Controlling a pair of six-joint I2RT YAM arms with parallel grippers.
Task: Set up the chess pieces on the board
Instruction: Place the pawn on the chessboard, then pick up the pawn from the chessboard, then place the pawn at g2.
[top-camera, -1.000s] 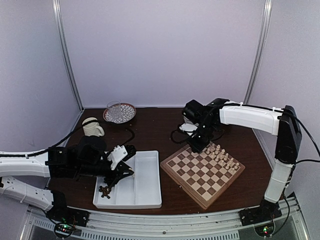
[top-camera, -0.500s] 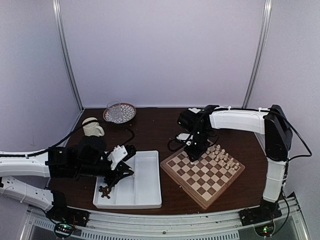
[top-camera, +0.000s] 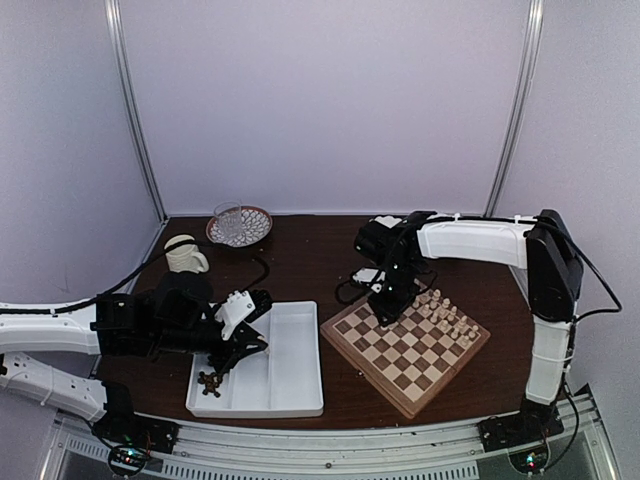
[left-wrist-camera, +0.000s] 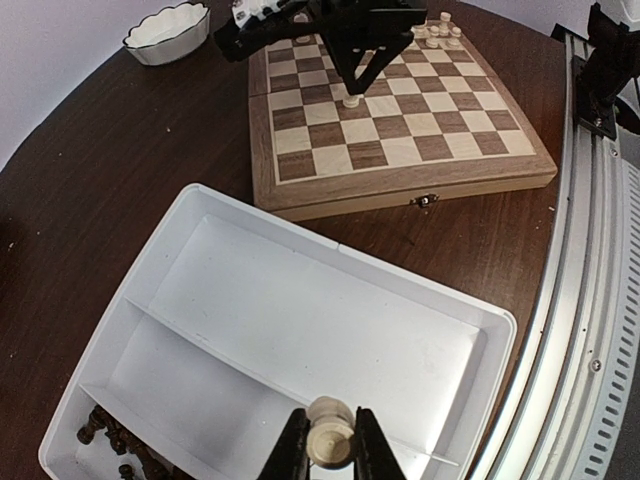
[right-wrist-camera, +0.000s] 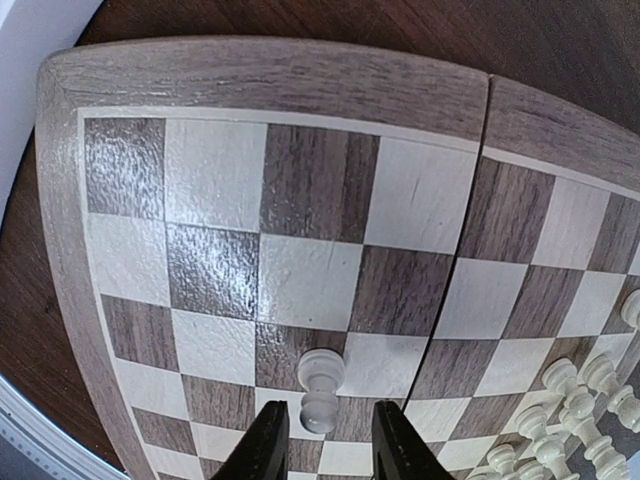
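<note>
Two end effectors are in view, well apart. The right end effector (right-wrist-camera: 320, 445) hangs low over the square wooden chessboard with pale and dark checks (right-wrist-camera: 300, 75). Its jaws are parted either side of a cream wooden pawn (right-wrist-camera: 320, 388) that stands upright, touching neither finger. The left end effector (left-wrist-camera: 328, 450) pinches a cream round-topped chess piece (left-wrist-camera: 330, 432) above the white three-compartment tray (left-wrist-camera: 330, 245) on the dark brown worktop (left-wrist-camera: 100, 180). More cream pieces (top-camera: 447, 312) crowd the board's far right side.

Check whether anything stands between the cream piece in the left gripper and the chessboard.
Only the low rim of the white tray lies between the cream piece in the left gripper and the board. The right gripper hangs open over the board, around a standing pawn.
</note>
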